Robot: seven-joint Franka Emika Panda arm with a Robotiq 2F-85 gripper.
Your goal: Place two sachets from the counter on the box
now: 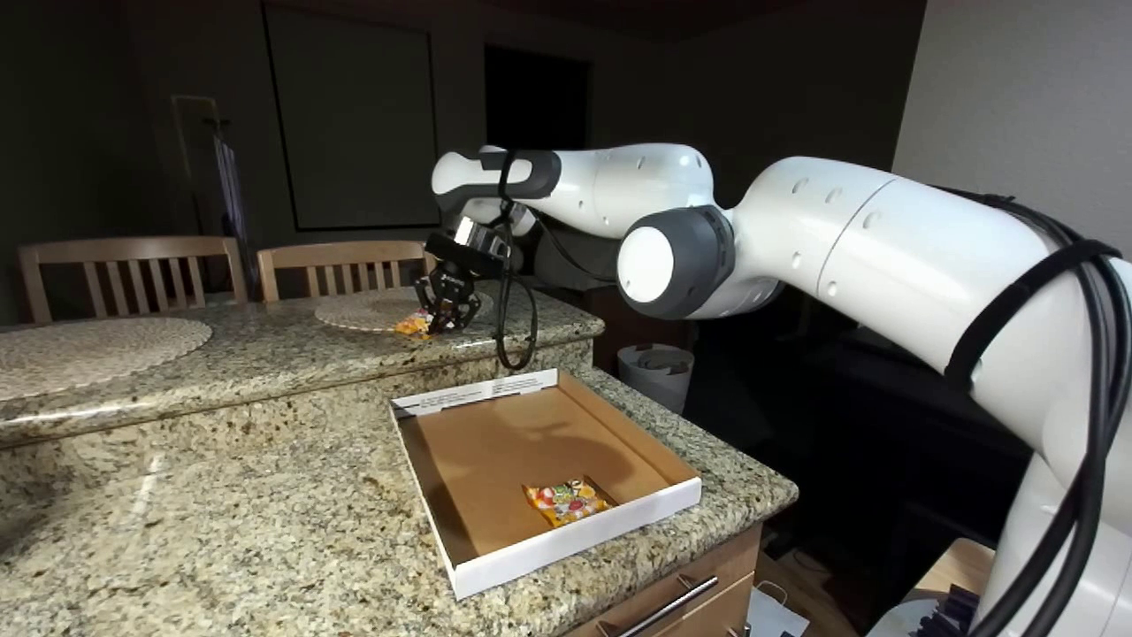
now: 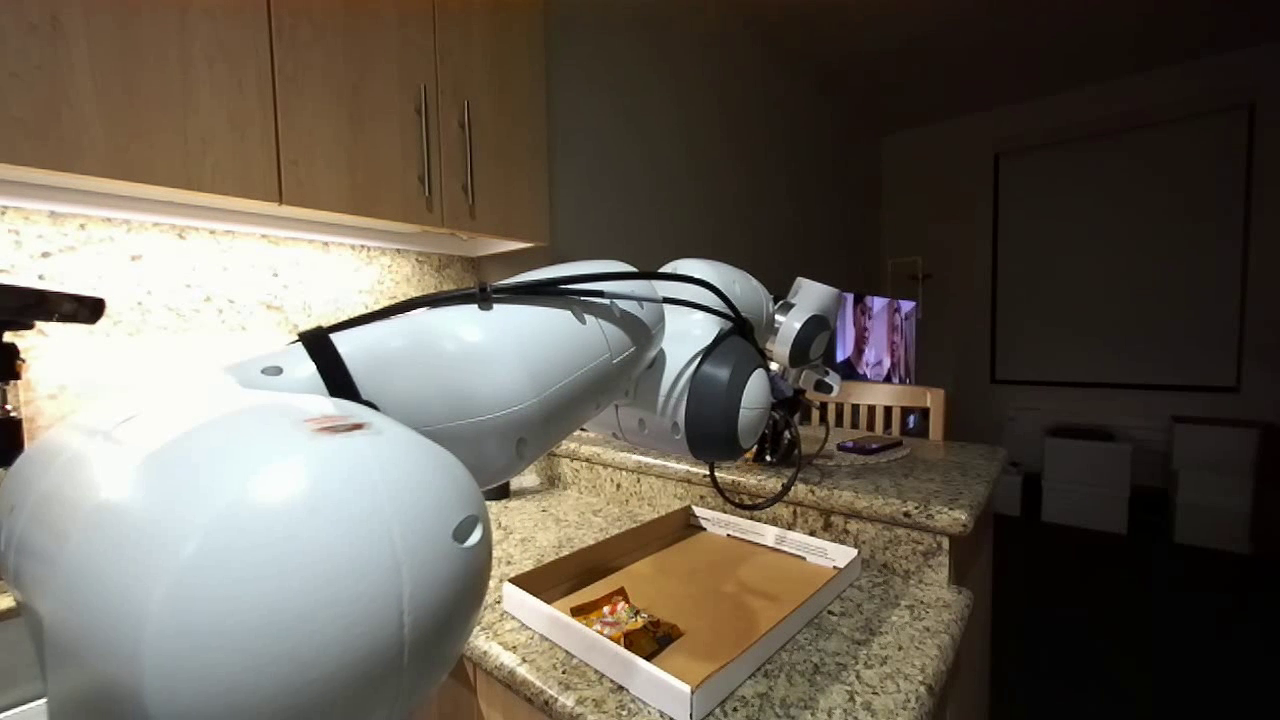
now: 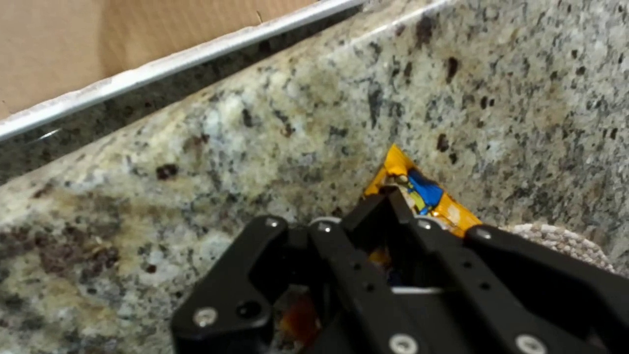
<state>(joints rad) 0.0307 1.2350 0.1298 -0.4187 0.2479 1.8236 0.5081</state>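
One orange sachet (image 1: 567, 502) with red and white print lies inside the white-walled cardboard box (image 1: 579, 542). The box with that sachet (image 2: 625, 622) also shows in an exterior view. Another orange-and-yellow sachet (image 1: 412, 326) is at the raised granite counter (image 1: 292, 349), against my gripper (image 1: 442, 320). In the wrist view my fingertips (image 3: 388, 194) come together on this sachet (image 3: 432, 199), which shows orange with a blue patch; the fingers hide much of it. I cannot tell whether it touches the counter. The box edge (image 3: 162, 64) shows at the upper left there.
The raised ledge stands behind the box, above the lower counter (image 1: 265, 531). Round woven placemats (image 1: 97, 349) lie on the ledge. A phone (image 2: 868, 444) lies on a placemat. Wooden chairs (image 1: 133, 257) stand behind. A cable loop (image 1: 517, 336) hangs from the wrist.
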